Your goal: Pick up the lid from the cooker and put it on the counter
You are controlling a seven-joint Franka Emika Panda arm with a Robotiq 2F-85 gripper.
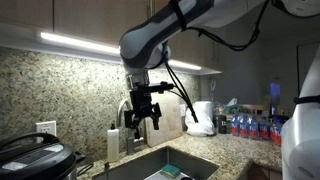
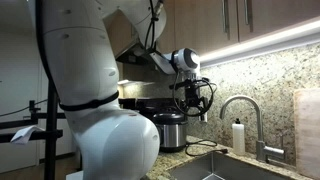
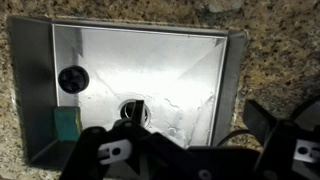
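While my gripper (image 1: 143,120) hangs spread and empty above the sink (image 3: 200,60), the lid (image 1: 32,150) sits on the cooker (image 1: 52,166), which stands on the counter (image 1: 228,150) beside the sink, well apart from my gripper. A soap bottle (image 1: 113,143) stands just behind the sink.

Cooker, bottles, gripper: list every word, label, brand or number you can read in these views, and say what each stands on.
No text can be read in any view.
White marks on the gripper, wrist view: too blurred to read.
Soap bottle: any label is too small to read.
Red and blue labels on the bottles: too small to read.
Front of the cooker: nothing legible.
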